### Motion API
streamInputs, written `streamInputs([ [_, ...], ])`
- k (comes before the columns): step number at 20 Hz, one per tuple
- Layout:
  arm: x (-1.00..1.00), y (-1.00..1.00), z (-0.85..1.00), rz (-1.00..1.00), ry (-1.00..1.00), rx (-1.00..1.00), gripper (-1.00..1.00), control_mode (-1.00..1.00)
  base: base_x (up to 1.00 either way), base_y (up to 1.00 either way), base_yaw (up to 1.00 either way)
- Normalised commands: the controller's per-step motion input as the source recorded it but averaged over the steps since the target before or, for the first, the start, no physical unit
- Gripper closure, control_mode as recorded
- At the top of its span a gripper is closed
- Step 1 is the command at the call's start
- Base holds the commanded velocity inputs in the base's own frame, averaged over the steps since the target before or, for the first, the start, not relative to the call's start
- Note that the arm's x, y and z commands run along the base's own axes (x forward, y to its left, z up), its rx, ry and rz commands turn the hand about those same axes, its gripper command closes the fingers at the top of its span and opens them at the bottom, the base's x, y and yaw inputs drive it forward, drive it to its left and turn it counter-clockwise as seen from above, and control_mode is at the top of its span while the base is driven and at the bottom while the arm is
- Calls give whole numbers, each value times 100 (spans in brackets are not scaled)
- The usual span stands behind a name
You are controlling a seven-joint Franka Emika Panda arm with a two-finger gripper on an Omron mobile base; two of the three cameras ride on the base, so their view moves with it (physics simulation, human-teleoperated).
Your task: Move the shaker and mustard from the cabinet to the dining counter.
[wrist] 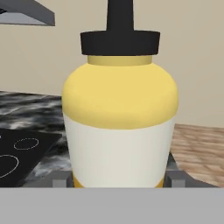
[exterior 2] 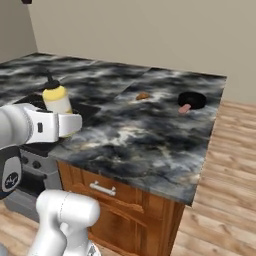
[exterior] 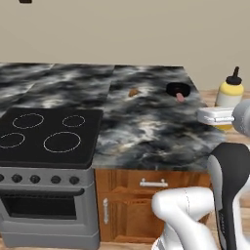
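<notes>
The mustard (exterior: pixel 230 91) (exterior 2: pixel 56 98) (wrist: pixel 120 118) is a yellow squeeze bottle with a pale label band and a black nozzle cap. It stands upright between my fingers. My gripper (exterior: pixel 225 120) (exterior 2: pixel 65 119) (wrist: pixel 118 180) is shut on its lower body and holds it in the air. It is in front of the dining counter (exterior: pixel 141 128) (exterior 2: pixel 142 137), a dark marbled slab over wooden drawers. The shaker and the cabinet are out of view.
A black cooktop (exterior: pixel 46 134) over a grey oven sits at the counter's left end. A small black dish (exterior: pixel 178 89) (exterior 2: pixel 192 100) with a pink piece and a brown scrap (exterior: pixel 133 92) lie near the far right corner. Wooden floor (exterior 2: pixel 230 165) runs beyond the right edge.
</notes>
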Motion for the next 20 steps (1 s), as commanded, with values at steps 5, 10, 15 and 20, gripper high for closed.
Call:
streamInputs([
  [5,0,0,0,0,0,0,100,100,52,38,-11],
  [10,0,0,0,0,0,0,100,100,36,38,-13],
  [15,0,0,0,0,0,0,100,100,45,36,-16],
  [20,0,0,0,0,0,0,100,100,60,34,-15],
])
